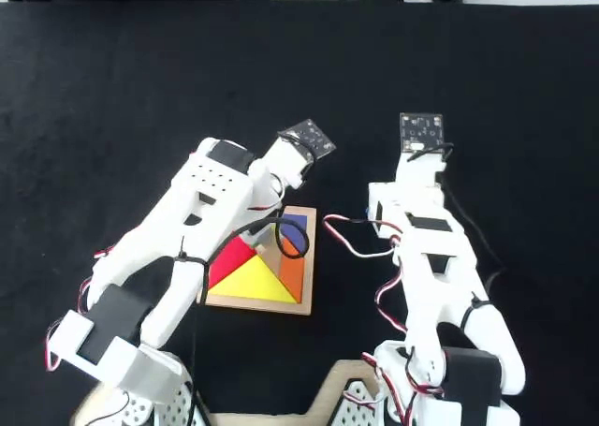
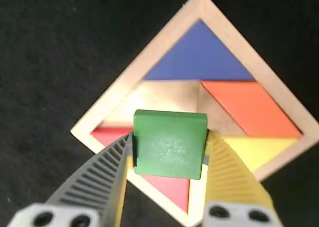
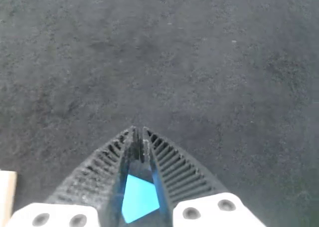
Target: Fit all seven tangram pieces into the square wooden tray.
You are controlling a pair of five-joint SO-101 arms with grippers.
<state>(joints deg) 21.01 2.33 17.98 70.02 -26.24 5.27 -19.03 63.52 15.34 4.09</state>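
While the left gripper (image 2: 169, 139) pinches the green square (image 2: 170, 154) by two sides just above the wooden tray (image 2: 124, 90), the blue triangle (image 2: 199, 52), orange parallelogram (image 2: 251, 110), yellow triangle (image 2: 261, 149) and red triangle (image 2: 172, 187) lie inside the tray. Bare tray floor shows beside the square. The right gripper (image 3: 138, 134) is apart from the tray over the black cloth (image 3: 224, 62), fingers pressed together, a light blue piece (image 3: 139, 197) showing behind them.

The right arm's ridged dark grey gripper (image 3: 138, 135) hangs over a black cloth table surface (image 3: 209, 62), its two fingers (image 3: 172, 168) brought together at the tips. A flat light-blue tangram piece (image 3: 139, 197) lies on the cloth, seen through the narrow gap between them, farther back. A pale wooden corner (image 3: 6, 193) shows at the frame's edge, beside the gripper.
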